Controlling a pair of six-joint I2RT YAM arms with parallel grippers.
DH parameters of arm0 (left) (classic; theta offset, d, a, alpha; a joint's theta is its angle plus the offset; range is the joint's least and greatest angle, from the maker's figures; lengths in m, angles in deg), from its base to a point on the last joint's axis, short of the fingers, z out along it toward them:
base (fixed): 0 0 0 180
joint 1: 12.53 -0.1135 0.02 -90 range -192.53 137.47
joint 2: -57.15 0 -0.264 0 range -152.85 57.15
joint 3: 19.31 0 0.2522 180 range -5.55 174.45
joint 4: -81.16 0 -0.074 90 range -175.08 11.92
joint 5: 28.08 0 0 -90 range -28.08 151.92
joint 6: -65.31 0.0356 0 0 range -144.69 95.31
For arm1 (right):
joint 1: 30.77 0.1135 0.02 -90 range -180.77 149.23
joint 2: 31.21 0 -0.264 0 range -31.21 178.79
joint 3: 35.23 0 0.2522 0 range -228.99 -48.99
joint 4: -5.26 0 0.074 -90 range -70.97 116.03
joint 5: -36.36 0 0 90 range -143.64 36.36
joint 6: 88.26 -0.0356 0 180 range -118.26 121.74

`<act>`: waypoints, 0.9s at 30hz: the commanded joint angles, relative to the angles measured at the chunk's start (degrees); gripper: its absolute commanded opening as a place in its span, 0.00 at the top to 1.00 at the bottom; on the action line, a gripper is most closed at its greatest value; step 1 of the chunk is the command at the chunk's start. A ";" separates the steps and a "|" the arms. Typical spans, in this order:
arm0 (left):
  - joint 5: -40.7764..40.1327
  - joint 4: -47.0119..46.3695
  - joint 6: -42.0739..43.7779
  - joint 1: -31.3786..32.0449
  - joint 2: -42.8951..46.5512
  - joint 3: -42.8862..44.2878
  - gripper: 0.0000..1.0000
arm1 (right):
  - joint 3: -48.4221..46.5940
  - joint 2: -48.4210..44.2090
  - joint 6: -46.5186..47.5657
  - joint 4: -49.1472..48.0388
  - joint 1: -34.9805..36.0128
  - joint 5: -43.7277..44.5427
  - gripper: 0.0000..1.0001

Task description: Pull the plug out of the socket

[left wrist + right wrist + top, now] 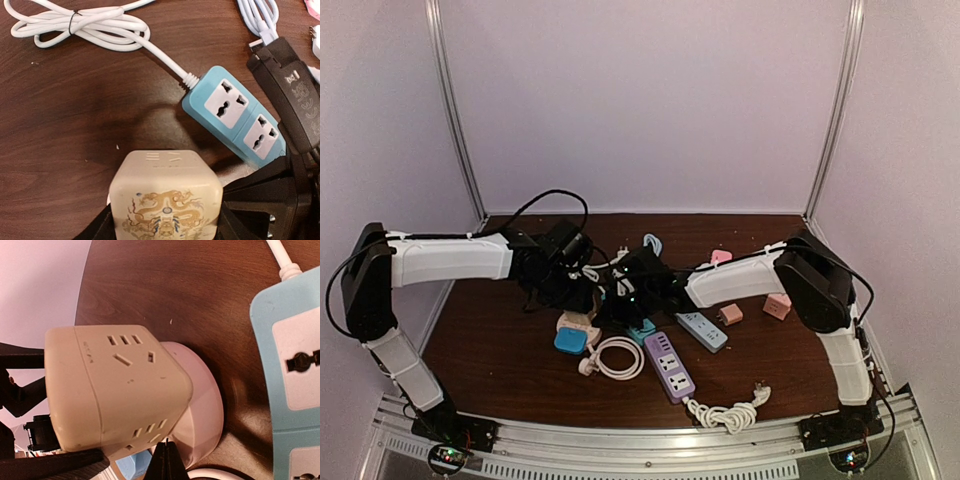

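A cream cube socket [165, 190] with a gold dragon print sits between the black fingers of my left gripper [165, 222], which is shut on its sides. In the right wrist view the cube [115, 385] shows its slots, and a round white socket [202, 410] sits against its far face. My right gripper [167, 455] is shut with its tips together, just under the cube's lower edge beside the round socket. In the top view both grippers, left [578, 297] and right [622, 298], meet at the table's middle over the cube [578, 322].
A teal power strip [235, 117] with a coiled white cord [80, 25] lies just beyond the cube. A purple strip [668, 366], a grey-blue strip [702, 330], a white cable coil [615, 357] and pink adapters [777, 305] lie around on the brown table [490, 350].
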 commanded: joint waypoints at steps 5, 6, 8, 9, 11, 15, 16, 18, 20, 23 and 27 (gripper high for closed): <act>-0.61 -11.54 -0.24 1.88 7.24 -0.46 0.71 | -0.55 2.82 -0.92 3.26 0.01 3.85 1.00; -0.52 -12.09 -0.13 1.96 7.58 -0.69 0.71 | -0.63 2.83 -1.04 3.31 -0.02 3.92 1.00; -0.43 -13.14 0.33 2.15 8.08 -1.13 0.71 | -0.77 2.92 -1.27 3.36 -0.07 3.96 1.00; -0.34 -13.63 0.57 2.24 8.17 -1.36 0.71 | -0.75 3.00 -1.43 3.38 -0.10 4.01 1.00; 0.01 -14.94 0.79 2.53 8.33 -1.96 0.71 | -0.83 3.25 -1.71 3.30 -0.12 3.97 1.00; 1.01 -16.78 0.78 2.82 8.26 -3.47 0.72 | -0.73 3.36 -2.15 3.30 -0.20 4.37 1.00; 1.31 -17.25 0.80 2.92 8.34 -3.75 0.72 | -0.71 3.43 -2.33 3.23 -0.27 4.52 1.00; 1.18 -18.23 1.03 3.33 8.52 -4.28 0.72 | -0.63 3.69 -2.99 2.90 -0.47 4.50 1.00; 1.09 -19.06 1.44 3.60 8.72 -4.87 0.72 | -0.67 3.88 -3.77 2.41 -0.62 4.42 1.00; 0.87 -20.18 1.78 3.98 9.10 -5.92 0.73 | -0.90 4.12 -4.78 1.62 -0.64 4.36 1.00; -0.96 -21.99 1.96 4.67 10.48 -8.46 0.75 | -0.87 4.24 -5.92 0.69 -0.73 4.54 1.00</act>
